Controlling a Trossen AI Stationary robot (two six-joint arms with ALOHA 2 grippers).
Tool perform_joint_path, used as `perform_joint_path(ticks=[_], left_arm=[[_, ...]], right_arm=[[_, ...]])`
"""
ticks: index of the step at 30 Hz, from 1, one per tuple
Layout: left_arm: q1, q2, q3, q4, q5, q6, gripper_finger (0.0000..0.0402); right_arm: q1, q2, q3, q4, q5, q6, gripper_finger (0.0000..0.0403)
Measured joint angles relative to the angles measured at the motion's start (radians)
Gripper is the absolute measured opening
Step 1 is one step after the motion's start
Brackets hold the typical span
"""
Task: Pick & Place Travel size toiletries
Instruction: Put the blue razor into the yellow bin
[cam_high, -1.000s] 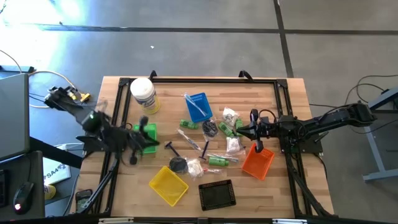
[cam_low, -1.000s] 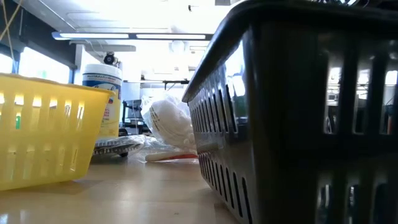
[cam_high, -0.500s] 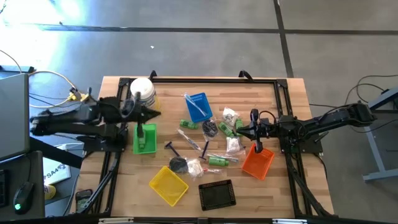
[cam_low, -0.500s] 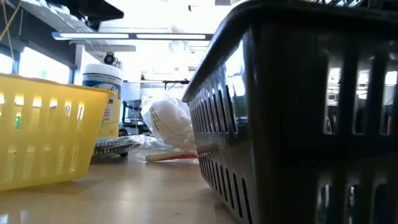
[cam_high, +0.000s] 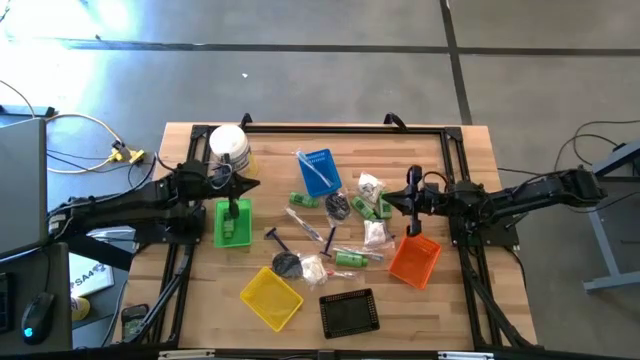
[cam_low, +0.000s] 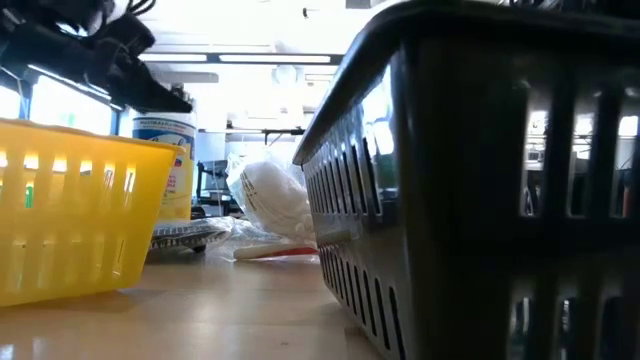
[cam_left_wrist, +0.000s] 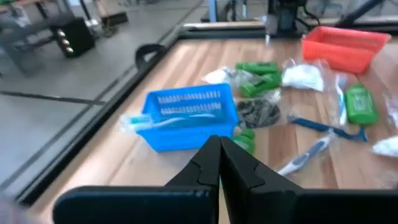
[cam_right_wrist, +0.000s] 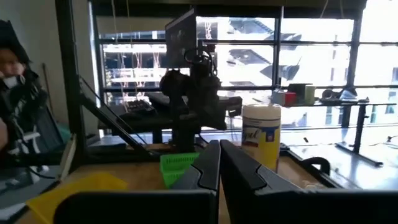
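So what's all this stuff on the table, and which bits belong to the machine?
White tub: one, white with yellow label, far left corner of the table.
Green tray: one, left side, green bottle inside.
Blue tray: one, far middle, wrapped toothbrush across it.
Orange tray: one, right side.
Yellow tray: one, near edge, left of middle.
Black tray: one, near edge, middle.
Green bottles: several, scattered mid-table.
White sachets: a few, mid-table.
Black T-shaped pieces: two, right of the green tray.
Left gripper: shut, above the green tray.
Right gripper: shut, over the toiletries near the orange tray.
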Motion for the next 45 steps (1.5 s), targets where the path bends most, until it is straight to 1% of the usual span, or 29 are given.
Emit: perform_joint_path(ticks=[2, 7, 10, 13, 15, 16, 19, 22, 26, 28, 32, 36, 40, 43, 45], left_arm=[[0.017, -0.054, 0.001, -0.027, 0.006, 0.001, 0.0], [0.037, -0.207, 0.001, -0.016, 0.11, 0.032, 0.0], [0.04, -0.258, -0.012, 0.028, 0.127, 0.028, 0.0], [0.04, -0.262, -0.048, 0.026, 0.128, 0.071, 0.0], [0.041, -0.259, -0.075, 0.021, 0.127, 0.114, 0.0], [0.04, -0.254, -0.084, 0.021, 0.127, 0.127, 0.0], [0.041, -0.252, -0.094, -0.001, 0.127, 0.131, 0.0], [0.041, -0.254, -0.097, -0.027, 0.127, 0.131, 0.0], [0.04, -0.254, -0.152, 0.053, 0.129, 0.105, 0.0], [0.04, -0.254, -0.17, 0.062, 0.143, 0.081, 0.0], [0.04, -0.254, -0.18, 0.062, 0.214, 0.027, 0.0], [0.04, -0.247, -0.181, 0.06, 0.194, 0.034, 0.0], [0.04, -0.239, -0.181, 0.03, 0.116, 0.034, 0.0], [0.04, -0.227, -0.181, 0.022, 0.047, -0.001, 0.0], [0.04, -0.226, -0.181, 0.028, 0.037, -0.005, 0.0]], right_arm=[[-0.004, -0.021, -0.001, -0.013, -0.003, 0.036, 0.0003], [-0.003, -0.133, -0.058, -0.028, 0.017, 0.046, 0.0003], [-0.003, -0.21, -0.114, 0.036, 0.013, 0.048, 0.0003], [-0.004, -0.261, -0.152, 0.03, 0.032, 0.052, 0.0003], [-0.004, -0.272, -0.152, 0.001, 0.06, 0.054, 0.0003], [-0.004, -0.272, -0.152, 0.013, 0.076, 0.054, 0.0003], [-0.004, -0.267, -0.153, 0.053, 0.078, 0.067, 0.0003], [-0.004, -0.267, -0.153, 0.055, 0.086, 0.076, 0.0003], [-0.004, -0.266, -0.153, 0.053, 0.147, 0.066, 0.0003], [-0.004, -0.266, -0.153, 0.05, 0.141, 0.034, 0.0003], [-0.004, -0.25, -0.154, 0.048, 0.077, -0.027, 0.0003], [-0.004, -0.23, -0.154, 0.028, 0.066, -0.028, 0.0003], [-0.004, -0.222, -0.155, -0.046, 0.07, -0.025, 0.0003], [-0.003, -0.222, -0.155, -0.092, 0.033, 0.019, 0.0003], [-0.003, -0.213, -0.155, -0.098, -0.005, 0.052, 0.0003]])
